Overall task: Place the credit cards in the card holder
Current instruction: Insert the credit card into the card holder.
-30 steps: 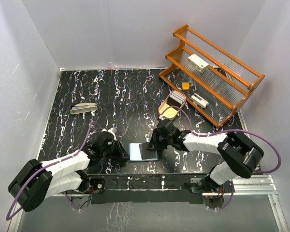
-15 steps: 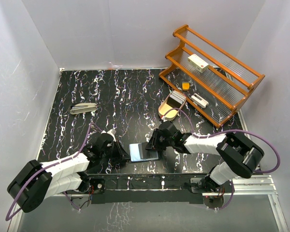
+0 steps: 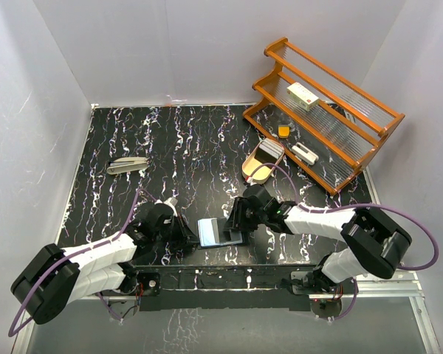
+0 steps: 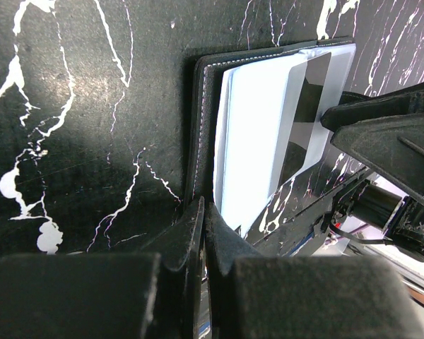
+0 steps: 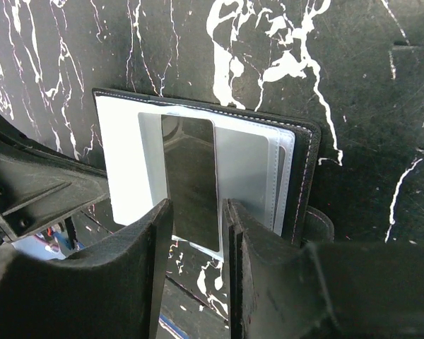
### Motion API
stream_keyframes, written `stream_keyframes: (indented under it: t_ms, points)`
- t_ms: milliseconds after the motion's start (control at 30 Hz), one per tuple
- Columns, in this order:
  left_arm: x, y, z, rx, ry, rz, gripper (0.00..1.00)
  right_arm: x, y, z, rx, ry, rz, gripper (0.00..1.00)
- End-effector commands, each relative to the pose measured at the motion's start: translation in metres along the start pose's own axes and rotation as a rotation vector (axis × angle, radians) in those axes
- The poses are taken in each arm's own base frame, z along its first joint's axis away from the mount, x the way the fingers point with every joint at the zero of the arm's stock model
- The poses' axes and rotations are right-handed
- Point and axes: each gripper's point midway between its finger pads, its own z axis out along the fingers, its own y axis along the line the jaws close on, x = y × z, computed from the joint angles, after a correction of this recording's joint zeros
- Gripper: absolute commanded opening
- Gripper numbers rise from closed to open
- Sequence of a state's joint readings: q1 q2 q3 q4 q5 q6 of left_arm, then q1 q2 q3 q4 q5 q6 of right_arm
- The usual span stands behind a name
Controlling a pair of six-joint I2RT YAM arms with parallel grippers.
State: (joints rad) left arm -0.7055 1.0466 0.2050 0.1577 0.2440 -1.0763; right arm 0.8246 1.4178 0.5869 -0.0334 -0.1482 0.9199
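The black card holder lies open near the table's front edge, its pale blue-grey inner face up. In the left wrist view its stitched black edge runs down to my left gripper, which is shut on that edge. Pale plastic sleeves lie in the open holder. In the right wrist view the holder shows clear sleeves, and a shiny card sticks out over its near side. My right gripper is open, one finger on each side of that card.
A wooden two-shelf rack stands at the back right with a white box with a red mark on top. A cream oval-ended tray lies in front of it. A grey object lies at the left.
My right gripper has moved slightly to the right. The holder's pale face looks a little narrower from above. The left arm has hardly moved.
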Motion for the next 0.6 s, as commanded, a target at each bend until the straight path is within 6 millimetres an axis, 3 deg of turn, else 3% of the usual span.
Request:
stream_keyframes:
  t_ms: [0, 333, 567]
  points:
    - [0.009, 0.013, -0.002, -0.058, 0.032, 0.006, 0.00, 0.000, 0.005, 0.001, -0.003, 0.016, -0.035, 0.33]
    - [0.007, 0.013, 0.001, -0.059, 0.030, 0.014, 0.00, 0.006, 0.026, 0.013, -0.064, 0.055, -0.060, 0.34]
    - [0.006, 0.012, 0.001, -0.061, 0.030, 0.022, 0.00, 0.013, 0.055, 0.019, -0.129, 0.082, -0.124, 0.34]
